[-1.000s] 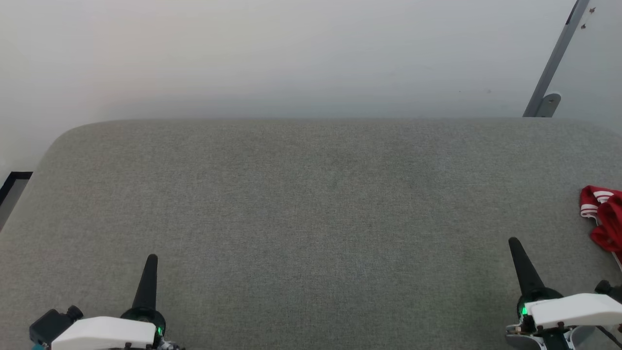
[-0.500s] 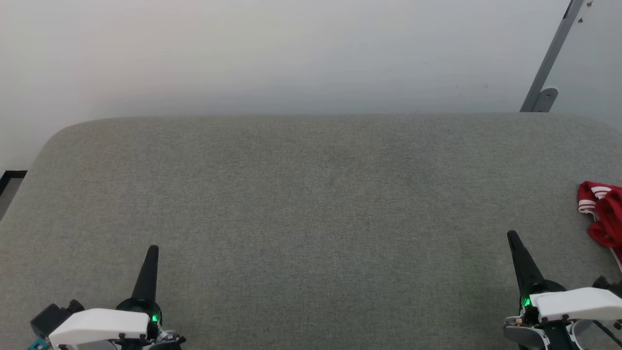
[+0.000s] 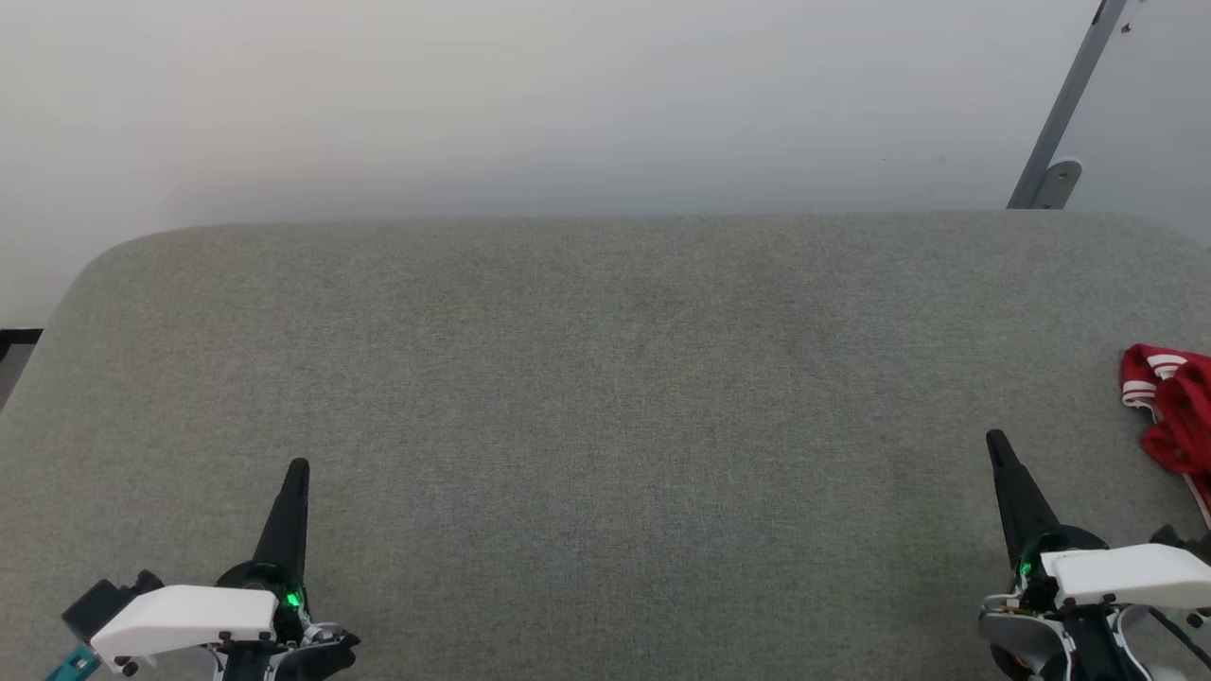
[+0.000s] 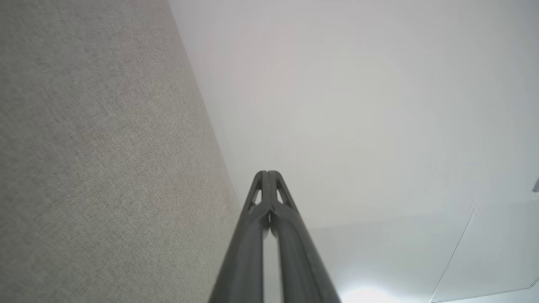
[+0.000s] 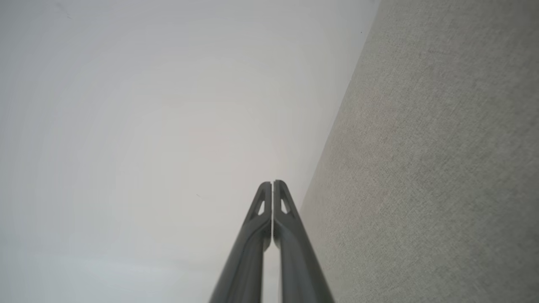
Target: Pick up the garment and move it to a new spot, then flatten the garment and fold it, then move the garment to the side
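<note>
Pointing forward: left gripper [image 3: 297, 467], right gripper [image 3: 994, 439].

We assess this as a laboratory or test room, not a household setting. Grounds: a broad counter [image 3: 605, 378] upholstered in plain grey woven fabric, with rounded corners, standing before a plain white wall [image 3: 473, 95]; a grey metal strut [image 3: 1064, 95] slanting up that wall, with a metal bracket [image 3: 1058, 178] at its foot. We cannot narrow it further.

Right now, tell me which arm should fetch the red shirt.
Right. The garment lies bunched at the right edge of the grey surface, just beyond the right pincer; the left pincer sits far across it.
</note>
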Controlling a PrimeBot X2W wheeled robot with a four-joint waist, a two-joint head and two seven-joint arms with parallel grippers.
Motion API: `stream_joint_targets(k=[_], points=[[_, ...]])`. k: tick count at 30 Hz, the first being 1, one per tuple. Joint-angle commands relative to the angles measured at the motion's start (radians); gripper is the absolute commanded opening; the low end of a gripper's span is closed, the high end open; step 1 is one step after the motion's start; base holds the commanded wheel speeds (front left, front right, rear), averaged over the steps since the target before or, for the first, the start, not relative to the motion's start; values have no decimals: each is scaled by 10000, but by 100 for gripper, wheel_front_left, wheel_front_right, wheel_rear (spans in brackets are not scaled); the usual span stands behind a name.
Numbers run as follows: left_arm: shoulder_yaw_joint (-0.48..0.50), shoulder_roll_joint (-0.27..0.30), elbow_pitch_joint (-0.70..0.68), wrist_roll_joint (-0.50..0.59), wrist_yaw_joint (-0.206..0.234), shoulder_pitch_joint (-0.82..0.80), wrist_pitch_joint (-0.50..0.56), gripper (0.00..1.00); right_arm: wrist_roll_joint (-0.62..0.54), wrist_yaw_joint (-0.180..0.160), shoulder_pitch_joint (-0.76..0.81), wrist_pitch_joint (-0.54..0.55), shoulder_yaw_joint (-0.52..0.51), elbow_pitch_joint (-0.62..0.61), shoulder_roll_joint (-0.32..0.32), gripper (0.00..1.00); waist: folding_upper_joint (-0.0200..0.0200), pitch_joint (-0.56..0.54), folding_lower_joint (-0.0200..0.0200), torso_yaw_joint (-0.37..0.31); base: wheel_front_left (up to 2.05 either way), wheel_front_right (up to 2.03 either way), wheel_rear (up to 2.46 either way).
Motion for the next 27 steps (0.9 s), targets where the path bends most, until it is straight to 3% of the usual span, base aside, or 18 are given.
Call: stream_joint_targets(k=[1, 27], points=[[62, 4, 4, -234, 3, -232, 79, 0, 210, -2, -145, 47, -38, 2, 38, 0, -1, 14, 0, -11, 0, 0, 0], [217, -104, 173, -1580, 4, -583, 490, 0, 1445, -2, -458, 283, -114, 179, 139, 0, -1, 188, 0, -153, 0, 0, 0]])
